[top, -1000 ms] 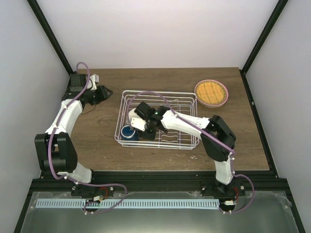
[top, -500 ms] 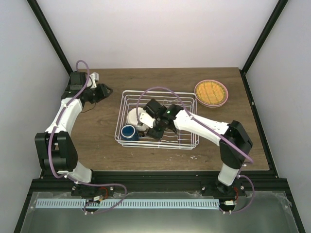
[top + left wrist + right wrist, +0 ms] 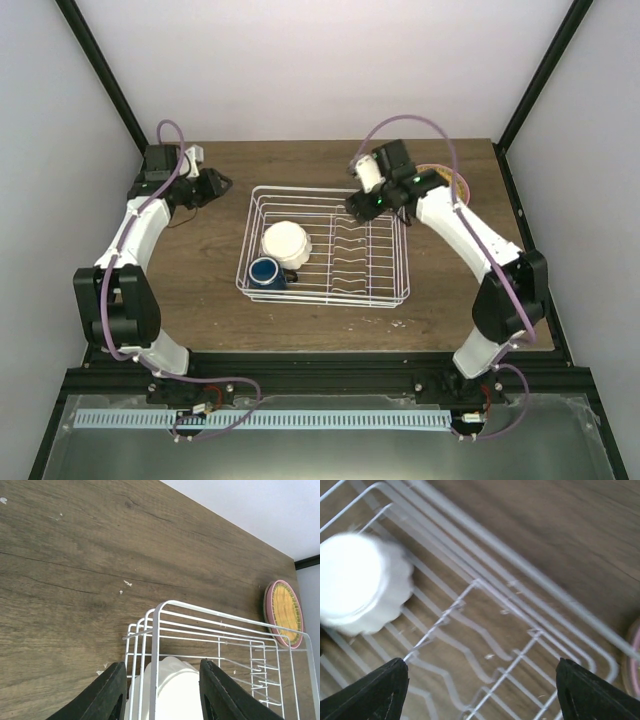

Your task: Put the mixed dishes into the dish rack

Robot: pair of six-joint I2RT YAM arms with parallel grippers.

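The white wire dish rack [image 3: 372, 262] stands mid-table. Inside its left end a cream-white bowl [image 3: 283, 242] lies upside down, with the dark blue mug [image 3: 265, 272] just in front of it. The plates [image 3: 458, 186], yellow-orange grid on pink, are stacked at the back right, mostly hidden by my right arm. My right gripper [image 3: 355, 205] is open and empty above the rack's far right part; its view shows the bowl [image 3: 357, 582] and the wavy dividers [image 3: 485, 630]. My left gripper [image 3: 222, 183] is open and empty beyond the rack's far left corner, facing the rack [image 3: 210, 625], bowl [image 3: 180, 690] and plates [image 3: 284, 611].
Bare wooden table [image 3: 200, 260] lies left of the rack and in front of it. Black frame posts [image 3: 520, 110] and white walls close in the back corners. A pink plate edge [image 3: 635, 655] shows at the right of the right wrist view.
My right gripper has left the bowl in the rack's left end and drawn up and back to the rack's far right. The left arm has barely moved.
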